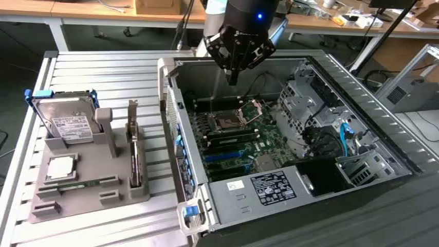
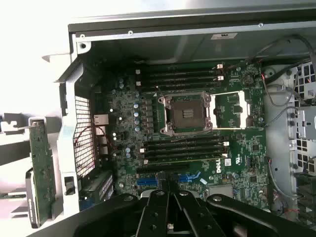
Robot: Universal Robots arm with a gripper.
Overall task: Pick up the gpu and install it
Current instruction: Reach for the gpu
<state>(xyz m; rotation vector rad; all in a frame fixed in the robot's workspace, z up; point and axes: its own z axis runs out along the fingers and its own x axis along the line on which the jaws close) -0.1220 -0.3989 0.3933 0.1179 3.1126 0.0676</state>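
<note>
Thin, flat gpu stands on edge in a grey holder, well apart from shut, empty fingers above the open computer case.

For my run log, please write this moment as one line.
tool: shut, empty, over open case | gpu: upright in gray holder, untouched

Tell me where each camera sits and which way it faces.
Exterior view: raised, off the arm, looking down across the table at the open computer case and, on the exterior view's left, the holder with the gpu standing upright; the gripper hangs shut above the case.
Wrist view: on the wrist, facing down into the case at the motherboard; the gripper shows in the foreground.
Shared: the case, the motherboard with its CPU socket, and the gripper.
</note>
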